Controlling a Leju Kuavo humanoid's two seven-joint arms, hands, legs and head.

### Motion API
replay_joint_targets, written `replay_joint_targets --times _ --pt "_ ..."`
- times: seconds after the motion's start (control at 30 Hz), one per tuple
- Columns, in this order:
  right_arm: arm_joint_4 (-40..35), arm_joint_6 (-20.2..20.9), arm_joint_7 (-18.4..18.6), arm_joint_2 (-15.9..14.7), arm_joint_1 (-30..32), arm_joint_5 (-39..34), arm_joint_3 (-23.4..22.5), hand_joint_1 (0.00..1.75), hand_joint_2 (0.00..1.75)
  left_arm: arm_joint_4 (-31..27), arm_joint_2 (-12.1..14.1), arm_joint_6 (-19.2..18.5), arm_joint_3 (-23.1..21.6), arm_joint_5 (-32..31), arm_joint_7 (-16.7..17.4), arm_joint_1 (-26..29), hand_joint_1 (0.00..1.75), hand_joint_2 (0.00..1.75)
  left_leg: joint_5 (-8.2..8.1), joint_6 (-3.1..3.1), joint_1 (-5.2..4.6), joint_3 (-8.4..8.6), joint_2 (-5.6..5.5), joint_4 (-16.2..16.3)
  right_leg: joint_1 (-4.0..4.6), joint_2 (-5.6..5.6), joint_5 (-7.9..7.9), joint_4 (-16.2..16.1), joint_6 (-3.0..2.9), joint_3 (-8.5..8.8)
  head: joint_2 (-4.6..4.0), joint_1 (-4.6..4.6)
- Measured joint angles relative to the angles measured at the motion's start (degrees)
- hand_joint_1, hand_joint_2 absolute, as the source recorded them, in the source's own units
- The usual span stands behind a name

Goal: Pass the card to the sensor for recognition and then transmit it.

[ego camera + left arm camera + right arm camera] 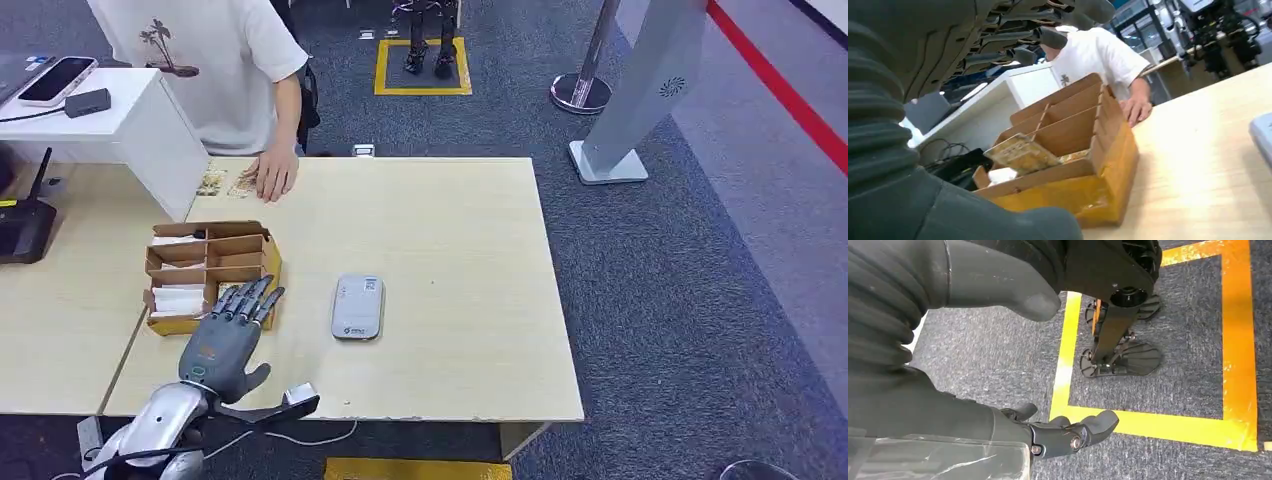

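My left hand [228, 335] hovers over the near corner of the brown cardboard box with little compartments [262, 262], which sits on the pale wooden desk [450, 250]. My fingers [248, 300] are spread apart and hold nothing. From my left wrist, I can see a yellowish patterned card [1020, 152] leaning up out of a near compartment of the box. That is the card I have just let go, and it lies just under and ahead of my fingers.

I think my job right now is to leave that card in the box and move my hand away. To do it well, I should come away slowly and straight, so I do not bump the thin box walls. I should pinch the part of the card that sticks up, with my thumb on one flat side and a finger on the other. A flat card can slip, so I must squeeze gently but firmly. Then I should lift it straight up.

The small grey flat sensor with rounded corners [357, 306] lies on the desk near the box, on its right. A person in a white shirt [215, 60] rests a hand [272, 176] on the far edge of the desk.

My right hand [998, 390] hangs down over grey carpet with yellow tape. Its fingers are open, with nothing in them.
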Motion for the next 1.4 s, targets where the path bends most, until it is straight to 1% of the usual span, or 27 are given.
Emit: replay_joint_targets --times 0.17,0.27,0.43,0.57,0.73,0.9,1.1,1.3,1.4 --pt "0.00 0.00 0.44 0.00 0.05 -0.31 -0.22 0.00 1.75 -2.25 -0.87 0.70 2.88 -3.68 1.20 3.51 0.00 1.75 0.00 0.00 0.00 0.00 0.00 0.00 0.00 -0.02 0.00 0.00 0.00 0.00 0.00 0.02" --pt "0.00 0.00 0.50 0.00 0.08 -0.37 -0.44 0.00 1.75 -3.32 -1.73 0.85 5.05 -6.00 1.35 5.23 0.00 1.75 0.00 0.00 0.00 0.00 -0.01 -0.01 0.00 -0.02 0.00 0.00 0.00 0.01 0.00 0.02" --pt "-0.07 0.00 0.50 0.00 0.09 -0.37 -0.59 0.00 1.75 -4.59 -2.82 0.85 8.51 -7.71 1.90 7.29 0.00 1.75 0.00 0.00 0.00 0.00 -0.01 -0.01 0.00 -0.02 0.00 0.00 0.00 0.00 0.00 0.00" --pt "-0.07 0.00 0.50 0.00 0.09 -0.37 -0.81 0.00 1.75 -5.02 -3.56 0.85 11.08 -8.22 2.27 7.77 0.00 1.75 0.00 0.00 0.00 0.00 -0.02 -0.01 0.00 -0.04 0.00 0.00 0.00 0.01 0.00 0.00" --pt "-0.07 0.00 0.52 0.02 0.10 -0.37 -0.87 0.00 1.75 -5.29 -4.26 1.03 12.57 -9.55 2.25 8.05 0.00 1.75 0.00 0.00 0.01 0.00 -0.02 -0.01 0.00 -0.04 0.00 0.00 0.00 0.01 0.00 0.02" --pt "-0.07 0.00 0.52 0.00 0.10 -0.26 -0.87 0.00 1.75 -5.33 -5.00 1.18 14.48 -11.03 2.07 7.52 0.00 1.75 0.00 0.00 0.00 0.00 -0.02 -0.01 0.00 -0.04 0.00 0.00 0.00 0.01 0.00 0.00" --pt "-0.07 0.00 0.52 0.00 0.06 0.11 -0.87 0.00 1.75 -5.16 -5.79 1.05 15.93 -11.08 1.86 6.01 0.00 1.75 0.00 0.00 0.00 0.01 -0.02 0.00 0.00 -0.04 0.00 0.00 0.00 0.00 0.00 0.00" --pt "-0.07 0.00 0.44 0.00 -0.01 1.12 -0.85 0.00 1.75 -2.20 -7.04 0.96 16.89 -11.08 -0.05 2.55 0.00 1.75 0.01 0.00 0.00 0.00 -0.03 0.00 0.00 -0.06 0.00 0.00 0.00 0.01 0.00 0.02" --pt "-0.07 0.00 0.50 0.00 -0.15 1.31 -0.74 0.00 1.75 -0.22 -7.82 0.94 16.89 -11.08 -0.31 0.85 0.00 1.75 0.01 0.00 0.00 0.01 -0.03 0.00 0.00 -0.05 0.00 0.00 0.00 0.02 0.00 0.02"
